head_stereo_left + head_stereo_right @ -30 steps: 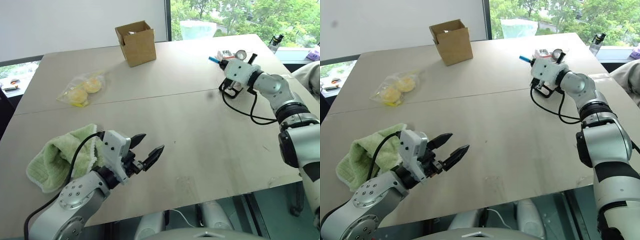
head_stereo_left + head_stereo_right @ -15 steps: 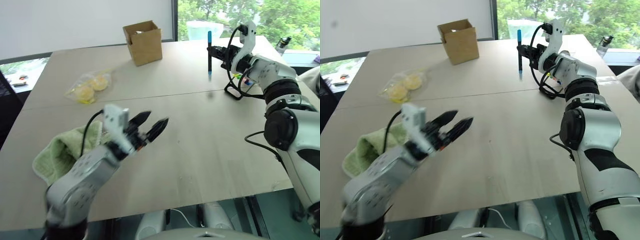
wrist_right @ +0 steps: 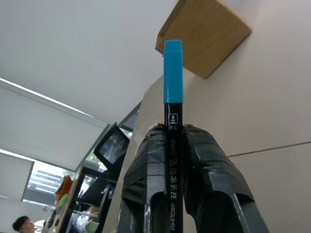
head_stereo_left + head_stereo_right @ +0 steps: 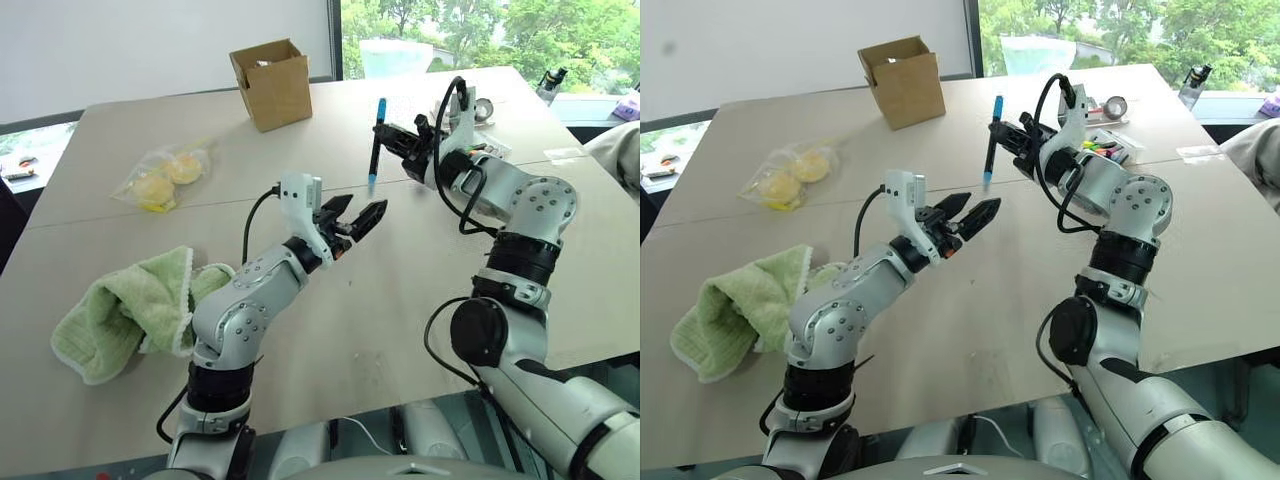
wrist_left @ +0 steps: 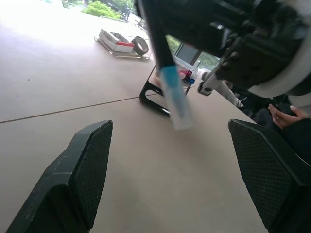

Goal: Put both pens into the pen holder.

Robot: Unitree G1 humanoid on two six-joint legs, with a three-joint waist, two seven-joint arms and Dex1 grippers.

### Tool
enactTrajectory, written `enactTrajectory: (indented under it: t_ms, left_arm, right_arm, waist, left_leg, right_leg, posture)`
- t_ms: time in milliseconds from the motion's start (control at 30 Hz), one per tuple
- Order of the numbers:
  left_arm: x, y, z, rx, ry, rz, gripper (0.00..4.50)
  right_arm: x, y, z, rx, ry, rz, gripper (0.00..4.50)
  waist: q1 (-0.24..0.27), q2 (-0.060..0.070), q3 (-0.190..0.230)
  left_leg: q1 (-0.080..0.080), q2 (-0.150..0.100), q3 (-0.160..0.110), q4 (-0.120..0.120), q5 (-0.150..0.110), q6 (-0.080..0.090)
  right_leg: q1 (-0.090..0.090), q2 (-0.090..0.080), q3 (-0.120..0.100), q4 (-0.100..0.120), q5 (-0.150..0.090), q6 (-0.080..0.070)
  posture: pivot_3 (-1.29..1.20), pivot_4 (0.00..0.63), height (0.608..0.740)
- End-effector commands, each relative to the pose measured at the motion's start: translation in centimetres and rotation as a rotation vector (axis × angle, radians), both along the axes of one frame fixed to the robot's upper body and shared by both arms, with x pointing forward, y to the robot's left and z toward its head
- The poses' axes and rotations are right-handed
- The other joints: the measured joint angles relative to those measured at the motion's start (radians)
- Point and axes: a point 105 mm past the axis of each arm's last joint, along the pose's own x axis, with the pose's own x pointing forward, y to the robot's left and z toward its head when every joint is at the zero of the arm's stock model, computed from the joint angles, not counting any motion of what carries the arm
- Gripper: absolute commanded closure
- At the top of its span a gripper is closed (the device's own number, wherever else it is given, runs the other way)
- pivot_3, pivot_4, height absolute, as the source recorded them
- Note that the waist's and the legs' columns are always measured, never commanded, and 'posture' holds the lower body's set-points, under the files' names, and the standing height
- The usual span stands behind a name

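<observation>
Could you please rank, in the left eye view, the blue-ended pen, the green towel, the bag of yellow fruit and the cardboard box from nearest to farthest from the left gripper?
From the left gripper:
1. Blue-ended pen, just beyond its fingertips, held upright by the right gripper.
2. Green towel, back toward the robot's left.
3. Bag of yellow fruit, farther left; close to the towel's distance.
4. Cardboard box, at the far side.

Bare table (image 4: 400, 300) lay open beneath both arms – the upright pen (image 4: 376, 140) hung just beyond the left gripper (image 4: 357, 214), the cardboard box (image 4: 272, 84) well back
</observation>
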Motion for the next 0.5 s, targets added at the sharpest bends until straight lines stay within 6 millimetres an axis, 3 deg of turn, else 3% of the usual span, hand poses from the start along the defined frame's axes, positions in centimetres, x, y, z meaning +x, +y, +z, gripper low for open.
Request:
enactTrajectory:
  t_ms: [33,67,267,400,467,500]
  left_arm:
    - [-0.1,0.2,1.1,-0.02,-0.032,0.001,1.13]
    - [0.0,0.2,1.1,-0.021,-0.033,0.002,1.4]
    - [0.0,0.1,1.4,-0.03,-0.042,-0.003,4.47]
    - [-0.3,0.0,1.6,-0.03,-0.052,-0.015,4.47]
    - [-0.4,0.1,1.6,-0.025,-0.055,-0.019,4.5]
    - [-0.5,0.1,1.5,-0.015,-0.06,-0.023,4.5]
  right_arm:
    - [-1.0,0.1,0.9,0.035,-0.026,-0.009,4.5]
    - [-1.1,0.2,0.8,0.037,-0.022,-0.008,4.5]
    - [-1.9,0.6,0.3,0.026,-0.015,0.002,4.5]
    - [-2.0,0.5,-0.1,0.016,-0.006,0.001,4.5]
    - [-2.1,0.5,-0.3,0.01,-0.004,0.011,3.59]
    - [-2.2,0.5,-0.4,0.009,-0.003,0.018,3.37]
  waist:
    - [0.003,0.0,0.0]
    - [0.003,0.0,0.0]
    - [0.0,0.0,0.0]
    - [-0.002,0.0,0.0]
    - [-0.001,0.0,0.0]
    - [-0.002,0.0,0.0]
  left_leg:
    - [0.0,-0.001,0.0,0.0,0.0,0.0]
    - [0.0,-0.002,0.0,0.0,0.0,0.0]
    - [0.0,-0.003,0.0,0.0,0.0,0.0]
    - [0.0,-0.003,0.0,0.0,0.0,0.0]
    - [0.0,-0.003,0.0,0.0,0.0,0.0]
    - [0.0,-0.003,0.0,0.0,0.0,0.0]
  right_leg:
    - [0.0,0.0,0.0,0.0,0.0,0.0]
    - [0.0,0.0,0.0,0.0,0.001,0.001]
    - [0.0,0.0,0.001,0.0,0.001,0.002]
    - [0.0,0.0,0.001,0.0,0.001,0.002]
    - [0.0,0.0,0.001,0.0,0.001,0.002]
    - [0.0,0.0,0.001,0.0,0.001,0.002]
  posture:
    - [0.0,0.15,0.74]
    - [0.0,0.15,0.74]
    - [0.0,0.15,0.74]
    - [0.0,0.15,0.74]
    - [0.0,0.15,0.74]
    - [0.0,0.15,0.74]
